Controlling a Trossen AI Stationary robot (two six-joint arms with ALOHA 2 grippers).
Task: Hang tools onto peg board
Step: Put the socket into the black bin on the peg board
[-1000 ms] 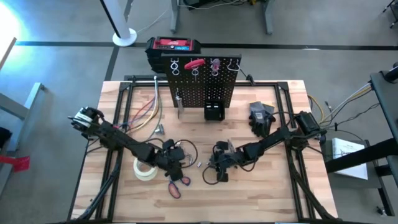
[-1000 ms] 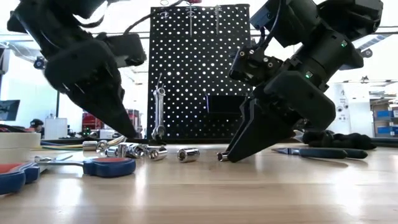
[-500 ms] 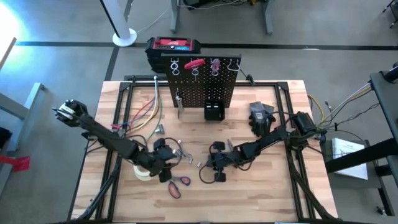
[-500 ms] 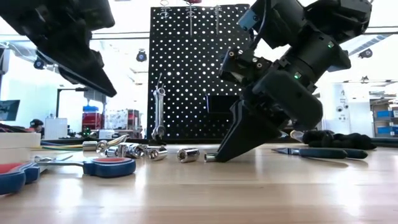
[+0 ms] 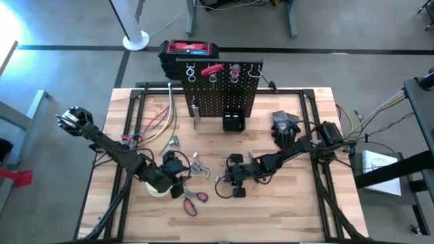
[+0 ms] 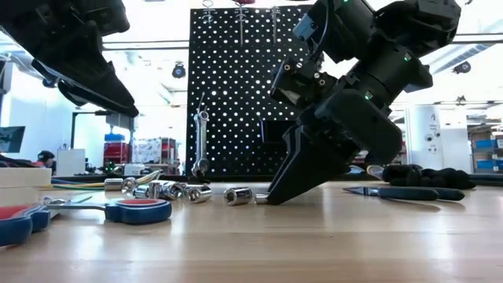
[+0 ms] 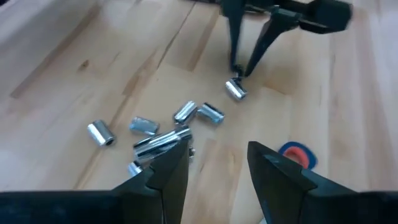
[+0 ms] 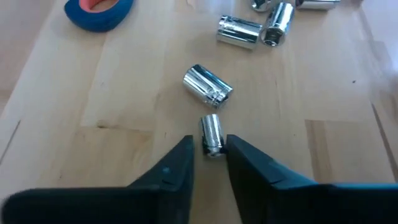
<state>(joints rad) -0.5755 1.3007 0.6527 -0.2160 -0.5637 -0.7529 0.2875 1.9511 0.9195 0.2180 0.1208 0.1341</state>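
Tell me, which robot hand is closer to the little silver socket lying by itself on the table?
The right hand. Its fingers sit on either side of the little silver socket, down at the table. The left hand is open and raised, farther off above the cluster of other sockets.

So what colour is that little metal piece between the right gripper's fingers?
Shiny silver: the small socket shows best in the right wrist view.

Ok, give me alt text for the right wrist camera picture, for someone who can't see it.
The right gripper is closing on a small silver socket lying on the wooden table. A bigger socket lies just beyond it, more sockets farther off, and a blue scissor handle at the picture's edge.
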